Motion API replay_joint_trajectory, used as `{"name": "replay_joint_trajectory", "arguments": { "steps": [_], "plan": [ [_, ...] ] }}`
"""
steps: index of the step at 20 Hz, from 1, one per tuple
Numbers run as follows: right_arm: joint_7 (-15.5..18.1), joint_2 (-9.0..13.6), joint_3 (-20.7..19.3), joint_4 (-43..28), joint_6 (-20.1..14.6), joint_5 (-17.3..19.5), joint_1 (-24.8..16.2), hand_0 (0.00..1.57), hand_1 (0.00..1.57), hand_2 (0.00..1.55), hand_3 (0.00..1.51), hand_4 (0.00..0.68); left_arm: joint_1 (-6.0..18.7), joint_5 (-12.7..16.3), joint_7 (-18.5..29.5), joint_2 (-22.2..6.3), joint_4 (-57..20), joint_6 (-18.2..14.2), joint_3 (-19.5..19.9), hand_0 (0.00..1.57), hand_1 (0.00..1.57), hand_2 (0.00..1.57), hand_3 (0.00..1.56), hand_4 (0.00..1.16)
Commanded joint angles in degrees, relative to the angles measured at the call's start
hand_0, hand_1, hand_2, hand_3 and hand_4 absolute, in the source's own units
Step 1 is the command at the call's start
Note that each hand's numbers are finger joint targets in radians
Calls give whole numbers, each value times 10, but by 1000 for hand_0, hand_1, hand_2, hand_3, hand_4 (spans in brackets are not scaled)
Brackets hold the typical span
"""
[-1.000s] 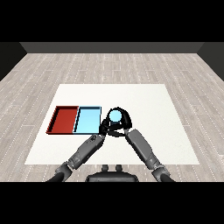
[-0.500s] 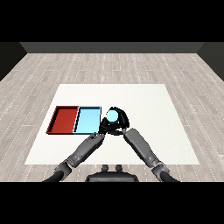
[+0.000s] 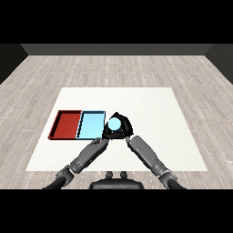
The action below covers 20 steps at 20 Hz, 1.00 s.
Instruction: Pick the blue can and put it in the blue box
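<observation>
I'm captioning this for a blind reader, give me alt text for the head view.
The right hand is curled round a blue can, holding it just right of a light blue tray. A red tray lies beside that on the left, both on a white table. The left hand is close beside the right hand.

can (image 3: 113,124) — just right of trays (image 3: 80,136)

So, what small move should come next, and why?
Probably carry the blue can a little further left, over the light blue tray. The right hand curls round the can, which sits just beside the tray's right edge, not yet above it.
</observation>
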<state>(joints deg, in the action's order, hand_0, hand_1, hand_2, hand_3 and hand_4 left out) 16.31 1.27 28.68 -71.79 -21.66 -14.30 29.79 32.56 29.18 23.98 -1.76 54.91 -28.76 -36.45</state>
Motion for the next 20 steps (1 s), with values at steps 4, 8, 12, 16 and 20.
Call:
{"name": "replay_joint_trajectory", "arguments": {
  "steps": [4, 8, 12, 16, 20],
  "plan": [
    [-39, -12, -1, -53, 1, 3, -13, 1426, 1426, 1461, 1378, 529, 24, 22, -39, 17, 2, -102, -38, 1571, 1571, 1571, 1472, 1134],
    [-24, -12, -15, -55, 20, 7, -25, 1423, 1423, 1457, 1378, 531, 57, -18, -81, 17, -13, -73, 22, 1571, 1571, 1553, 1456, 1136],
    [-33, -2, -39, -37, 43, 10, -23, 1433, 1433, 1465, 1382, 531, 42, 8, -23, 17, -30, -92, -6, 1571, 1571, 1559, 1473, 1141],
    [-56, -2, -41, -52, 21, 35, -22, 722, 722, 722, 251, 110, 20, -40, -35, 17, -7, -86, 14, 1571, 1571, 1559, 1466, 1138],
    [-37, -12, -19, -12, 4, 44, -7, 0, 0, 0, 0, 0, 17, -47, -39, 17, -3, -84, 18, 1571, 1571, 1559, 1466, 1138]
  ]
}}
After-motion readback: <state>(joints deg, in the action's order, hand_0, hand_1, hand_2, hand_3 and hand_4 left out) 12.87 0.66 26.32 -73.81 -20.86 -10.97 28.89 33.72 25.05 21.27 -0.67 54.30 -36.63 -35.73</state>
